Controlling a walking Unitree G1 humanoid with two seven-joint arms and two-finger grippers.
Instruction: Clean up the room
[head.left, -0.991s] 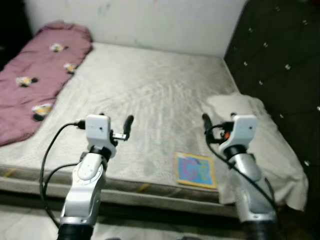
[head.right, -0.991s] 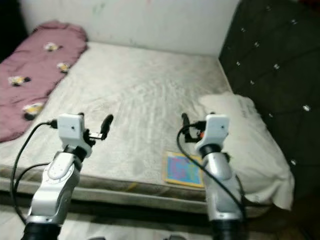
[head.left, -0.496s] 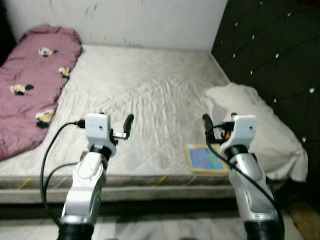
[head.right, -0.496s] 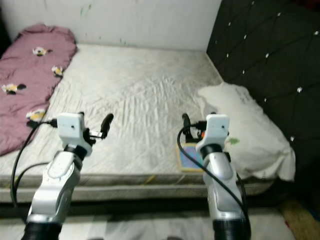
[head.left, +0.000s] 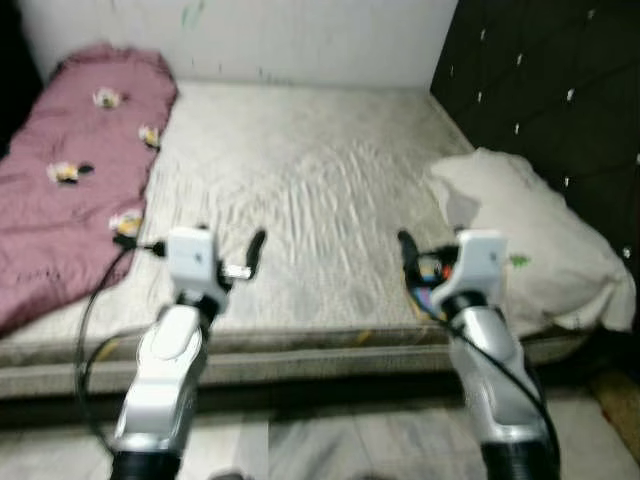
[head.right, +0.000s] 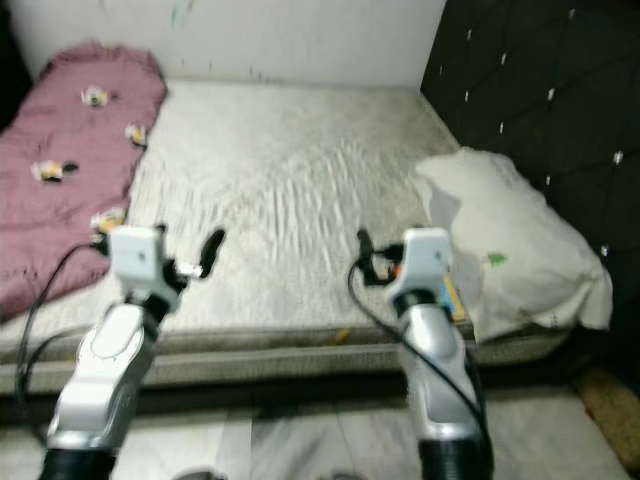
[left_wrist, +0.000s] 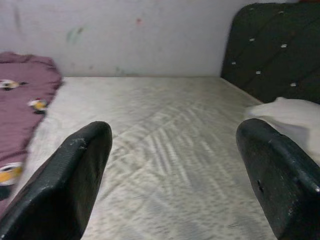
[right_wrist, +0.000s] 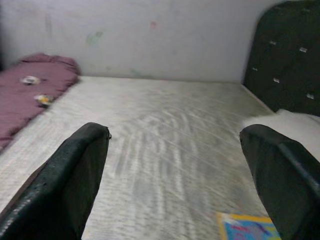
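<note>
I see a bare mattress (head.left: 300, 190) covered in pale quilted cloth, matt and faintly creased. Along its left side lies a mauve blanket (head.left: 70, 190), soft matt fabric with small printed flowers. The white pillow (head.right: 510, 250) looks like rumpled cotton. The headboard (head.left: 540, 80) is dark tufted padding with shiny studs. My arms are smooth silver metal, and the left gripper (left_wrist: 180, 170) has matt black plastic fingers (left_wrist: 75, 185).
</note>
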